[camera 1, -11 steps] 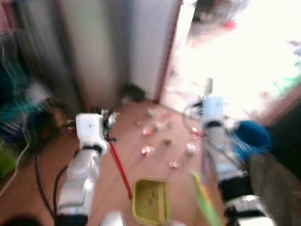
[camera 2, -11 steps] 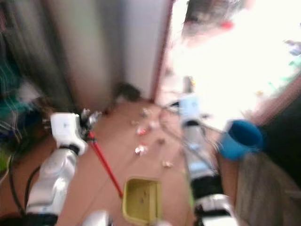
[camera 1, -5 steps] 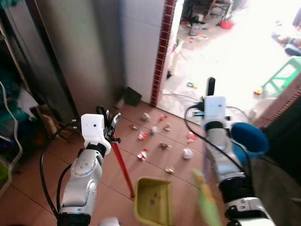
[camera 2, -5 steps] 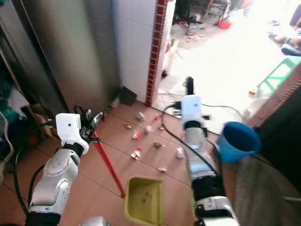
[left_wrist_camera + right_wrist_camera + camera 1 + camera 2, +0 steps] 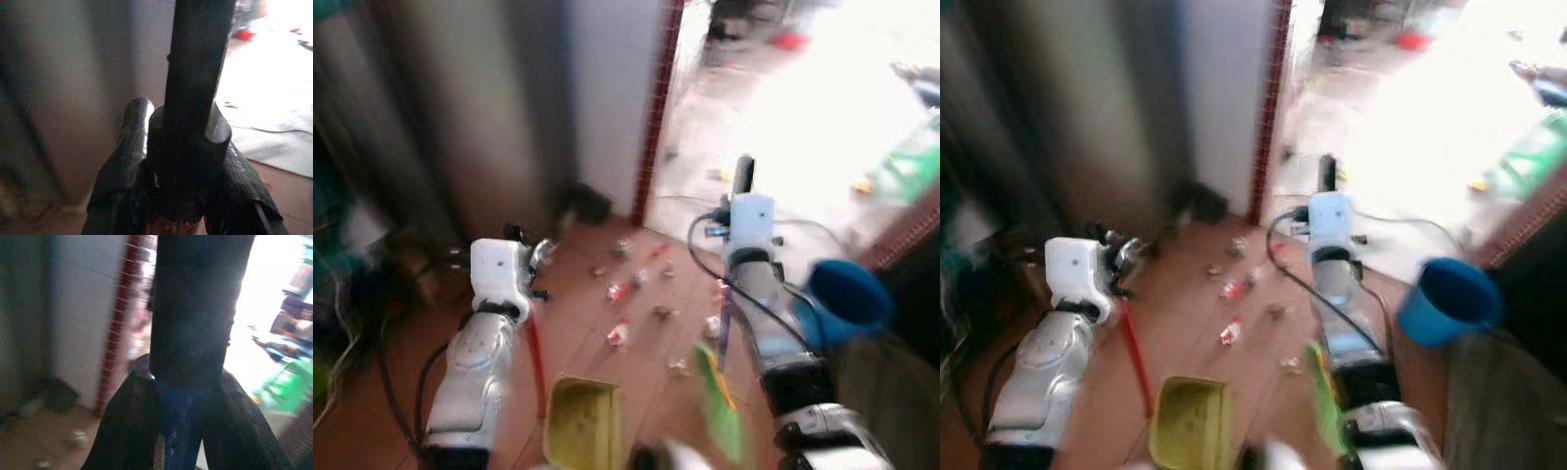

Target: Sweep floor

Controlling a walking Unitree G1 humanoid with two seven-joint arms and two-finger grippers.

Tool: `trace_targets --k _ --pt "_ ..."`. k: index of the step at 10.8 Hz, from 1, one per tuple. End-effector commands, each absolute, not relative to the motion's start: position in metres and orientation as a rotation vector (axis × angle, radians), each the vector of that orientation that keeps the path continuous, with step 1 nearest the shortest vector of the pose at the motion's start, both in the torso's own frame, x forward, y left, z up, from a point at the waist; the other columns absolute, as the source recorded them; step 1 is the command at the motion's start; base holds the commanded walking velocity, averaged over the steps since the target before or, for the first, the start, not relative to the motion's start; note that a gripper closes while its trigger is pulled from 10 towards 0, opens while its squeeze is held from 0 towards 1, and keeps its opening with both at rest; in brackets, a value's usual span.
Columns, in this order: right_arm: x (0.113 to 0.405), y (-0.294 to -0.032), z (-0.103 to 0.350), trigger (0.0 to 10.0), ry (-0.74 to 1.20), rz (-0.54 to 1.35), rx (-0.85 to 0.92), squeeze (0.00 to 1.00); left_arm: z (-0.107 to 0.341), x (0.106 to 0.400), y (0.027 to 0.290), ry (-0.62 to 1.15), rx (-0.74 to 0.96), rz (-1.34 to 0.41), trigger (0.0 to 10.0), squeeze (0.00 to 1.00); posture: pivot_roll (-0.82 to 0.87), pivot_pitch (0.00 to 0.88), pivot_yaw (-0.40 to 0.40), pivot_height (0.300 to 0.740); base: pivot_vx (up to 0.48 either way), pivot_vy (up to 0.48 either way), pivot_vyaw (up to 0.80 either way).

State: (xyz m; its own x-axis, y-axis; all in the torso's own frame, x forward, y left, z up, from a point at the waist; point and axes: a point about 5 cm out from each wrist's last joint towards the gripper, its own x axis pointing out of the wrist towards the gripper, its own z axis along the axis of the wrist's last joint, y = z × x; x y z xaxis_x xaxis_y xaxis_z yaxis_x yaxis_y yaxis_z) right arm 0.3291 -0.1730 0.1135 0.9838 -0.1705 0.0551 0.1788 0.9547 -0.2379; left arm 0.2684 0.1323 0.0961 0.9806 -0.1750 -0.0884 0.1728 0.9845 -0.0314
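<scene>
on the brown tile floor (image 5: pixel 578 323), scraps of litter (image 5: pixel 619 333) lie scattered just beyond the yellow dustpan (image 5: pixel 579 431). left gripper (image 5: pixel 183 196) clamps the dustpan's red handle (image 5: pixel 533 357); right gripper (image 5: pixel 188 431) clamps the broom handle (image 5: pixel 195 308), green brush (image 5: pixel 720 411) beside the dustpan.

dustpan (image 5: pixel 579 429): yellow-green, on floor, red handle | broom (image 5: pixel 722 411): green, apparently tilted | scraps (image 5: pixel 619 334): scattered on tiles
</scene>
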Motion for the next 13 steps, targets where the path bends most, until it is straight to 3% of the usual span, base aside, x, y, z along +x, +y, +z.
trace_targets --k 1,3,10,13 --pt "0.335 -0.164 0.128 10.0 -0.093 -0.161 -0.266 0.0 0.114 0.272 0.135 0.004 -0.031 -0.182 10.0 0.0 0.07 0.0 -0.063 0.74 0.398 0.266 -0.72" --pt "0.335 -0.164 0.129 10.0 -0.097 -0.166 -0.274 0.0 0.118 0.272 0.132 -0.018 -0.019 -0.2 10.0 0.0 0.07 0.0 -0.063 0.74 0.472 0.0 -0.44" --pt "0.334 -0.168 0.124 10.0 -0.073 -0.212 -0.316 0.0 0.135 0.272 0.128 -0.09 0.071 -0.238 10.0 0.0 0.07 0.0 -0.059 0.74 0.476 0.0 0.0" --pt "0.334 -0.173 0.12 10.0 -0.045 -0.25 -0.351 0.0 0.151 0.274 0.129 -0.15 0.107 -0.251 10.0 0.0 0.07 0.0 -0.059 0.74 0.0 0.0 0.0"
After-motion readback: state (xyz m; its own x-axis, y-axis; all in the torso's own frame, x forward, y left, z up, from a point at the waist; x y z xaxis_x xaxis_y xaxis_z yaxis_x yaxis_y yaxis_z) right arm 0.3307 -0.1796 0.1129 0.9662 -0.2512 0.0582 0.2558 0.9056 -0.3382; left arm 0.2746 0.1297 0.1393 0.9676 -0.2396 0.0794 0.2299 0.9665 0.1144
